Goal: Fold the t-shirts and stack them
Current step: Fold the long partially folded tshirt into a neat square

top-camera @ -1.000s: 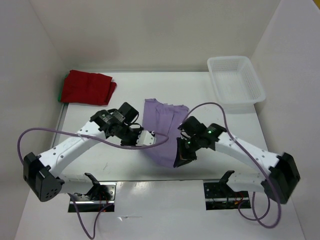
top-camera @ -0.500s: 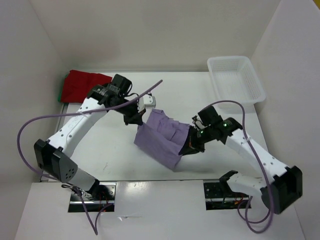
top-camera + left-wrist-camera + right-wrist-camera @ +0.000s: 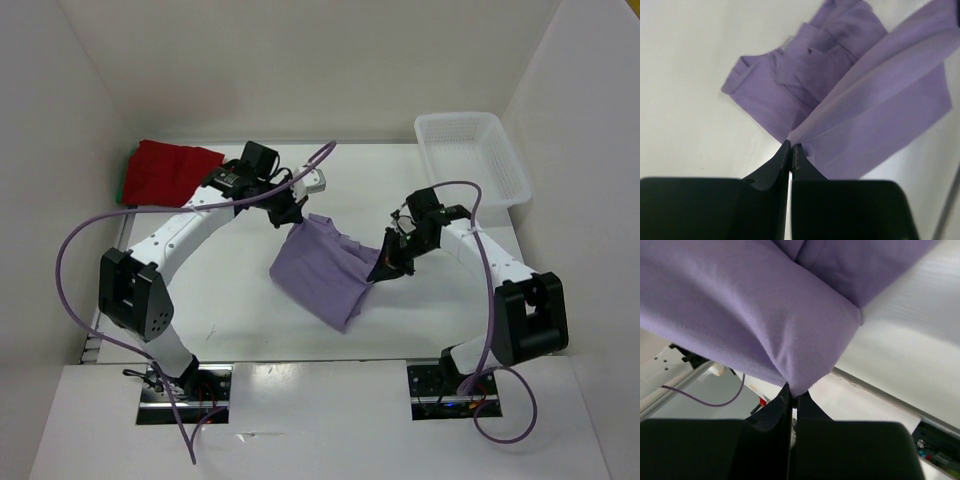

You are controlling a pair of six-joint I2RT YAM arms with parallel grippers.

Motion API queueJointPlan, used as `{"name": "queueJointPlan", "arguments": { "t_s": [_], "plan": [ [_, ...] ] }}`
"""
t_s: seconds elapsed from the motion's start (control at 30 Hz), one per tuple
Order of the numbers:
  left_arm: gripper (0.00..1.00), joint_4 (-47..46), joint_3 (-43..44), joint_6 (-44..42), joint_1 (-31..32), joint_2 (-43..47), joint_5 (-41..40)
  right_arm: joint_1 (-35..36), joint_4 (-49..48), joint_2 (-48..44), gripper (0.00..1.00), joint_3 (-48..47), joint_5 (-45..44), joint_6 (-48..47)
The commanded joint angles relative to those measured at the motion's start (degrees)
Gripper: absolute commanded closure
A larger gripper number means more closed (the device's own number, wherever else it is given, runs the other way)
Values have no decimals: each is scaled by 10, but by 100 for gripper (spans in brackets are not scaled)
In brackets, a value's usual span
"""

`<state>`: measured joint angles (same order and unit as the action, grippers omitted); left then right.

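Now, both of your grippers are clamped on the lavender shirt [image 3: 325, 272]. The left gripper [image 3: 296, 221] pinches one corner and the right gripper [image 3: 384, 266] the other. The cloth hangs between them over the middle of the table [image 3: 230, 300]. The held edge runs from far-left to near-right. The red shirt [image 3: 170, 172] lies folded at the far left corner, so your left arm is nearer to it (I judge the stack belongs there). Of the green shirt [image 3: 123, 190] only a thin edge shows under the red. I cannot tell whether the hanging end touches the table.

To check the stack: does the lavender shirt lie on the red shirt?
No, the lavender shirt is held mid-table, apart from the red shirt.
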<state>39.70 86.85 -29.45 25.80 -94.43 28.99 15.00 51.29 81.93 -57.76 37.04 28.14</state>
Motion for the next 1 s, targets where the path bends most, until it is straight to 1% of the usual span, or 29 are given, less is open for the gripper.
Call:
{"name": "queueJointPlan", "arguments": {
  "t_s": [0.0,0.07,0.1,0.17,0.27,0.3,0.37,0.4,0.43,0.5,0.53,0.57,0.6,0.63,0.7,0.73,0.77,0.87,0.9,0.93,0.97],
  "plan": [
    [100,-120,0,18,-6,-22,-36,-27,-27,13,100,-14,11,-20],
    [100,-140,-14,18,0,-40,-48,-50,-52,21,100,1,22,-20],
    [100,-158,-14,18,6,-46,-53,-78,-63,28,100,7,40,-26],
    [100,-164,-14,18,6,-58,-54,-102,-93,44,100,15,54,-26],
    [100,-178,-14,12,17,-89,-59,-123,-113,75,100,10,79,-33],
    [100,-189,-14,12,17,-95,-67,-123,-113,104,97,-1,87,-39],
    [99,-198,-14,12,17,-112,-79,-123,-118,129,90,-11,94,-44],
    [98,-210,-14,12,17,-117,-85,-131,-130,145,83,-11,85,-44],
    [96,-210,-14,12,17,-125,-96,-145,-138,150,57,-11,78,-44],
    [96,-222,-20,12,17,-132,-113,-161,-158,167,45,-11,78,-44],
    [93,-232,-28,12,17,-132,-122,-176,-164,172,22,-11,84,-44],
    [90,-242,-28,12,17,-138,-138,-183,-170,172,10,-18,84,-44],
    [87,-242,-36,12,17,-143,-146,-183,-180,177,1,-24,84,-44],
    [84,-250,-36,12,17,-143,-153,-190,-185,177,0,-39,90,-44],
    [62,-258,-41,21,17,-148,-176,-190,-194,156,0,-60,82,-44],
    [54,-267,-41,30,17,-148,-184,-183,-200,121,0,-67,70,-37],
    [42,-273,-41,35,17,-148,-194,-168,-200,102,0,-72,24,-37],
    [26,-268,-41,47,17,-148,-228,-127,-186,19,0,-79,-67,-43],
    [22,-262,-34,48,17,-148,-246,-87,-181,1,0,-79,-128,-43],
    [19,-253,-22,48,11,-148,-246,-68,-181,-26,0,-70,-151,-43],
    [18,-230,-15,48,6,-148,-251,-43,-181,-33,0,-56,-171,-43]
  ]
}}
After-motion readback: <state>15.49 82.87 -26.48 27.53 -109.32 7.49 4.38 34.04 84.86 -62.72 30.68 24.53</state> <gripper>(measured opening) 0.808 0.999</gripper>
